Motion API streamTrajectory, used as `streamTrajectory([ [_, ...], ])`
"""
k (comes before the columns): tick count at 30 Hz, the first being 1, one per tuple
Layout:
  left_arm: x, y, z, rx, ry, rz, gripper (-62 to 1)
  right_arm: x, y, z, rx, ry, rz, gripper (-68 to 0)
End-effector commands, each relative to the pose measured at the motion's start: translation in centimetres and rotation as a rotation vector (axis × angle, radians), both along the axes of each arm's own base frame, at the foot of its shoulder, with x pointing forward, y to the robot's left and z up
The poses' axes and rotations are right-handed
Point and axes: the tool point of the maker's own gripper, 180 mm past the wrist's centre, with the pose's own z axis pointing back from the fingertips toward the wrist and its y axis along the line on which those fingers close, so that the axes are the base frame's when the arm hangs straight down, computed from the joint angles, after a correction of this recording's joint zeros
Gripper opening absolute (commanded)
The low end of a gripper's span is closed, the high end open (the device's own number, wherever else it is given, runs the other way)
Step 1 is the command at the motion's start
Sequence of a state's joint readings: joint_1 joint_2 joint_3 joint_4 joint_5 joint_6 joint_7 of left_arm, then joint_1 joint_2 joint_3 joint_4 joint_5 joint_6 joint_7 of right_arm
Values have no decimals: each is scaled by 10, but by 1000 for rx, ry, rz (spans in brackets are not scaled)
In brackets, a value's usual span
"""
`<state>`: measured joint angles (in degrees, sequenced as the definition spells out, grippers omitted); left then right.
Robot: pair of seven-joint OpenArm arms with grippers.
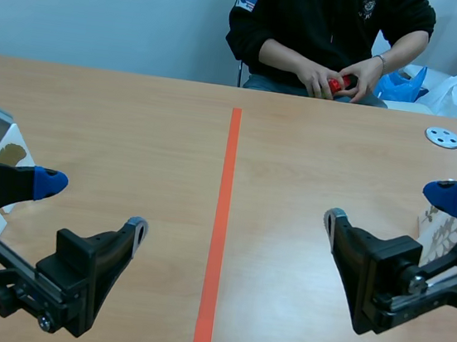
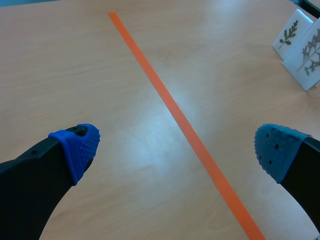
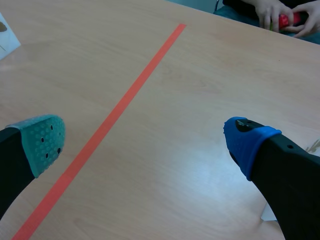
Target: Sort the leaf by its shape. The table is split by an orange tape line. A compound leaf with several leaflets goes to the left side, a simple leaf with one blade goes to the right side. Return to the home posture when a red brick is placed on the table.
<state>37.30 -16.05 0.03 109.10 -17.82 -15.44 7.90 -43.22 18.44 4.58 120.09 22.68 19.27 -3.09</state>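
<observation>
Your left pincer [image 1: 92, 204] and right pincer [image 1: 391, 206] hang spread apart over the table [image 1: 315, 148]. Two compound-leaf cards [image 2: 288, 34] stand right of the tape line [image 1: 222, 220]; a person's hands [image 1: 315, 77] hold a red brick [image 1: 335, 85].

Both arms sit low, left gripper [image 1: 92, 204] and right gripper [image 1: 389, 206] both gaping, seemingly angled inward.

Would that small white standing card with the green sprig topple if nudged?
Probably: the small white card with the green sprig appears to stand on a narrow edge, so a push may tip it. Its visible thickness suggests it stays stiff when gripped, and it is likely light.
</observation>
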Motion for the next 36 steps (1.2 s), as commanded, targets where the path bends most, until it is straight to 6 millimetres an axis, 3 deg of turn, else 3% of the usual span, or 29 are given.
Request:
streamTrajectory([
  [1, 2, 0, 8, -17, -27, 3, 14, 2, -3, 5, 3, -20, -4, 4],
  [36, 2, 0, 8, -21, -26, -1, 14, 2, -2, 6, 4, -23, -3, 4],
])
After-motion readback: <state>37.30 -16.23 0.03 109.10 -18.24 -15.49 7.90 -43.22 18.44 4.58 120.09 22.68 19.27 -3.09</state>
